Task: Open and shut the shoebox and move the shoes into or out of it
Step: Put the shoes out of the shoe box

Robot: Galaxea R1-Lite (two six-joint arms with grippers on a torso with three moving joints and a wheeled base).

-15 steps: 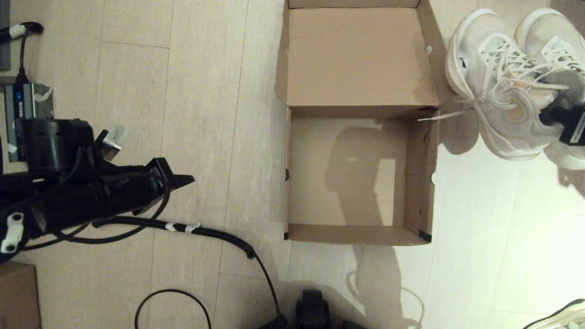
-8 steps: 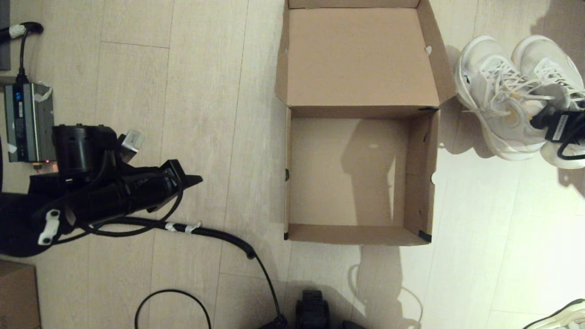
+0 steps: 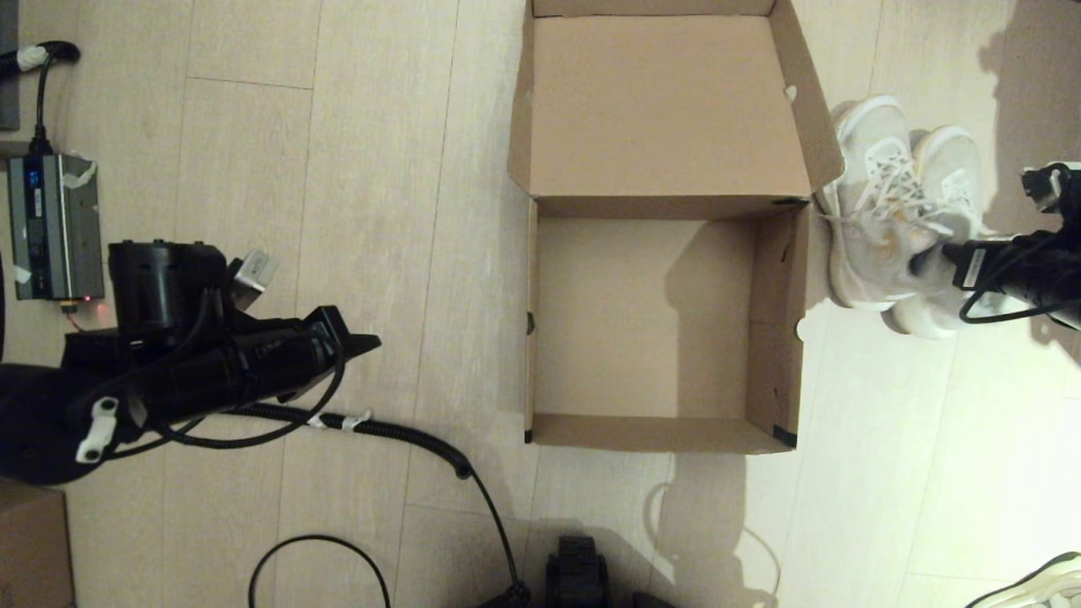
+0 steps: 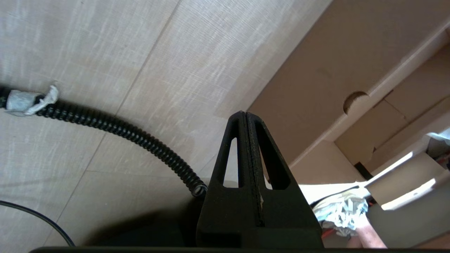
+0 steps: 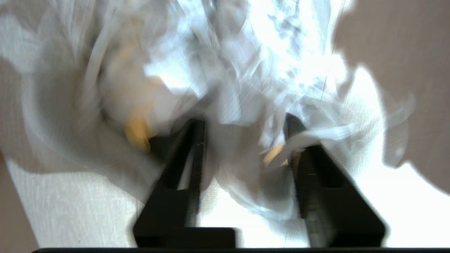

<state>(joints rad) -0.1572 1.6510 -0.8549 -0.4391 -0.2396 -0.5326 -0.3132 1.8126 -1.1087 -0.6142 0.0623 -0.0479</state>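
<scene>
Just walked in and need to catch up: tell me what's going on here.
The shoebox sits open and empty on the floor, lid folded back. The pair of shoes is outside it, against its right wall. The right tool is at the shoes' heels, its fingers spread and reaching into the collars. The left tool is shut and parked well to the box's left.

- The shoebox (image 3: 659,321) sits open on the floor (image 3: 380,169), its lid (image 3: 659,101) folded back and its inside bare.
- The shoes (image 3: 895,219) stand side by side just right of the box, touching its right wall.
- The right gripper (image 3: 946,257) reaches into their heel ends.
- The left gripper (image 3: 367,342) hangs well left of the box above a black cable (image 3: 397,432).
</scene>
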